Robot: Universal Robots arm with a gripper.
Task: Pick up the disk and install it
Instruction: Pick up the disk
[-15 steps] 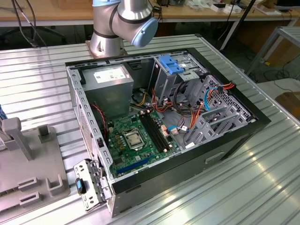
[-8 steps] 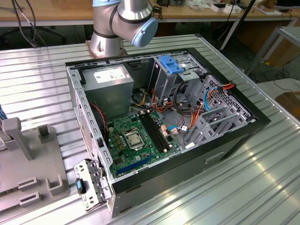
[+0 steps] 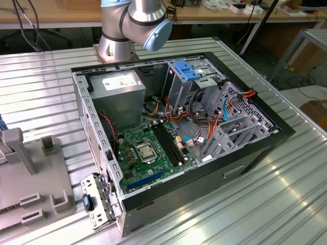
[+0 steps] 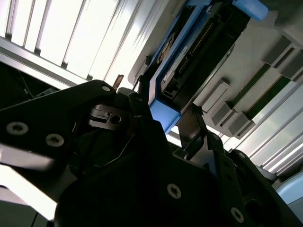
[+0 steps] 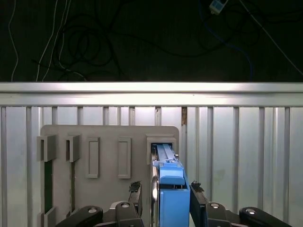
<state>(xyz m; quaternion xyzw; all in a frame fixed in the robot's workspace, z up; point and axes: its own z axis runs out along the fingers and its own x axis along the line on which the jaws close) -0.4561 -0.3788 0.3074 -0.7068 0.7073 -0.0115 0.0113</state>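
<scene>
Currently the gripper point(image 5: 165, 185) straddles the disk point(image 5: 173, 198); whether it grips cannot be told. The flat dark drive in its glossy bright-blue plastic carrier stands edge-on in a slot of the grey moulded fixture point(image 5: 109, 151) on the ribbed aluminium table point(image 5: 236, 151). Its long axis runs from slot to gripper, blue tab nearest the gripper.

My arm point(image 3: 134, 23) stands at the far edge of the ribbed metal table point(image 3: 286, 204). Before it lies 1 open computer case point(image 3: 245, 158), holding a green motherboard point(image 3: 145, 153), a grey power supply point(image 3: 120, 97) and a pale blue bracket point(image 3: 185, 70). A grey fixture point(image 3: 30, 178) sits beside the case, toward the exterior view's left.
</scene>
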